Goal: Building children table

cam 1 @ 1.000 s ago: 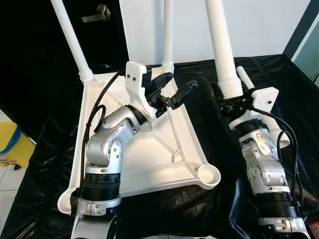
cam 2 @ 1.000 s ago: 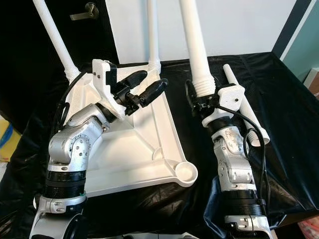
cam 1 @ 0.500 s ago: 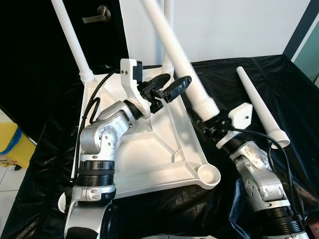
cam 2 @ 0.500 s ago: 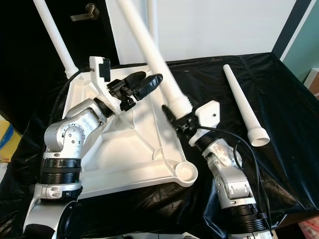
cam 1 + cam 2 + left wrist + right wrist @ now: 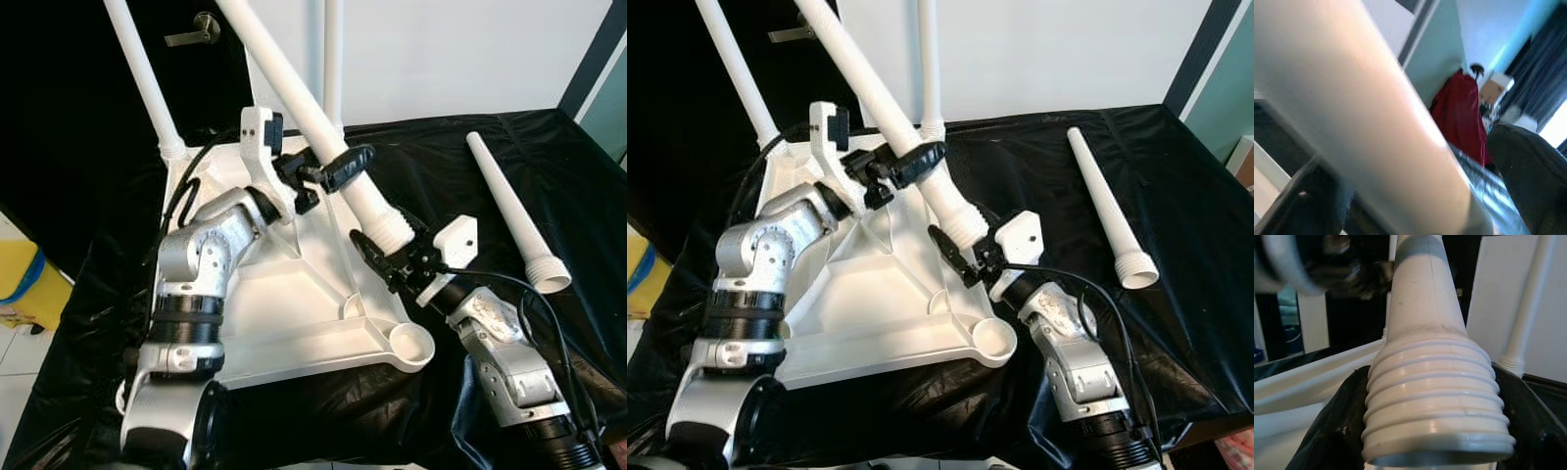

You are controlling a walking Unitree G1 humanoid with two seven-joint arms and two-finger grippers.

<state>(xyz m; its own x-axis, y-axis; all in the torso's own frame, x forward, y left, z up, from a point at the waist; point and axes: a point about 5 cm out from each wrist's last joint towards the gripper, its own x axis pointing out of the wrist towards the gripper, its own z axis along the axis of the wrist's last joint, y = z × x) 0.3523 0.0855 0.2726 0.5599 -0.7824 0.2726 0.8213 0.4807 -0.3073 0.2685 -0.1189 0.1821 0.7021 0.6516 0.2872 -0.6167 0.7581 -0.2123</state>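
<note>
Where the upturned white plastic tabletop lies on the black cloth, its empty round corner socket sits just beside the right gripper, which clamps the threaded end of a long tapered white plastic leg. The leg leans up and away from that gripper, over the tabletop. Farther along, the left gripper has its black fingers open around the leg's shaft. Beyond it, two more white legs stand screwed into the far corners. Well apart from the right gripper, a loose white leg lies on the cloth.
</note>
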